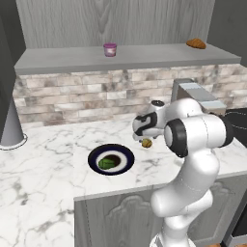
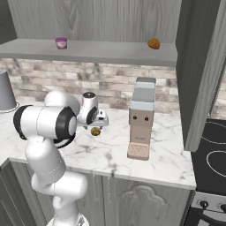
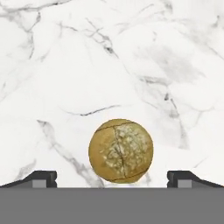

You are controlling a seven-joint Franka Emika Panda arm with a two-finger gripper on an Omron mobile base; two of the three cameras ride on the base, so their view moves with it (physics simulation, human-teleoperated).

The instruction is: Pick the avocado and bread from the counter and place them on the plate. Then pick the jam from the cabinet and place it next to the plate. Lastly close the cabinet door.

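Pincer: the gripper (image 3: 112, 178) stands wide open and holds nothing; in the hand view its 2 dark finger tips (image 3: 40, 178) sit far apart at the bottom, one on each side of the bread, neither touching it.
Pincer position: in the base views the hand hangs just above the bread, pointing down at the counter.
Bread: the bread (image 3: 120, 151) is a round yellowish-brown ball with a cracked, paler speckled top, lying on the counter (image 3: 109, 57) between the finger tips; in the left base view it (image 1: 146, 143) lies just right of the plate, apart from it.
Plate: the plate (image 1: 123, 153), navy rim and dark centre, lies on the marble near the front edge.
Avocado: the avocado (image 1: 106, 163), a dark green lump, lies on the plate's centre.
Jam: the jam (image 1: 110, 49), a pink-purple jar, stands upright on the grey shelf board of the cabinet (image 1: 144, 57).
Croissant: an orange-brown croissant-shaped piece (image 1: 196, 44) lies on the same shelf, well to the right of the jam.
Wall: a brick backsplash (image 1: 87, 96) runs between shelf and counter.
Appliance: a tall grey and tan coffee machine (image 2: 141, 119) stands on the counter right of the arm in the right base view.
Left end: a grey cone-shaped object (image 1: 10, 126) stands on the counter at the far left.
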